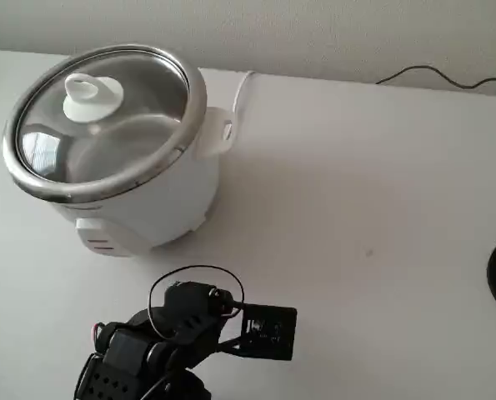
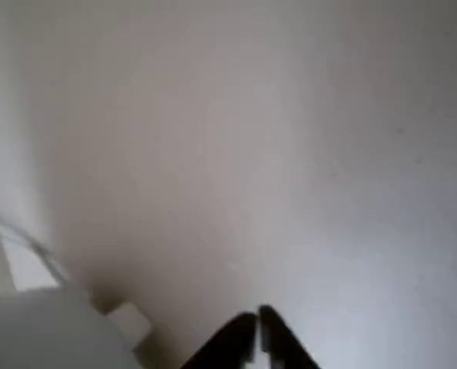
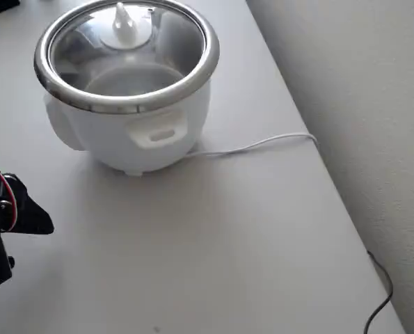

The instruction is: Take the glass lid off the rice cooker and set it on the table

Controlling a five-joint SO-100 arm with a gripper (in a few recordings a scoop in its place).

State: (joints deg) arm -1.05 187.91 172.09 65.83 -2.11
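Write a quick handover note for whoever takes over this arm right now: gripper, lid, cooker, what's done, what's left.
Gripper: shut, empty, above bare table, beside the rice cooker.
Glass lid: on the cooker, white knob up, untouched.
Cooker cord trails toward the wall.
Done: nothing yet.
Left: open the gripper, reach the knob, lift the lid off, set it on the table.

Glass lid [image 1: 106, 112] on rice cooker [image 1: 160, 204]
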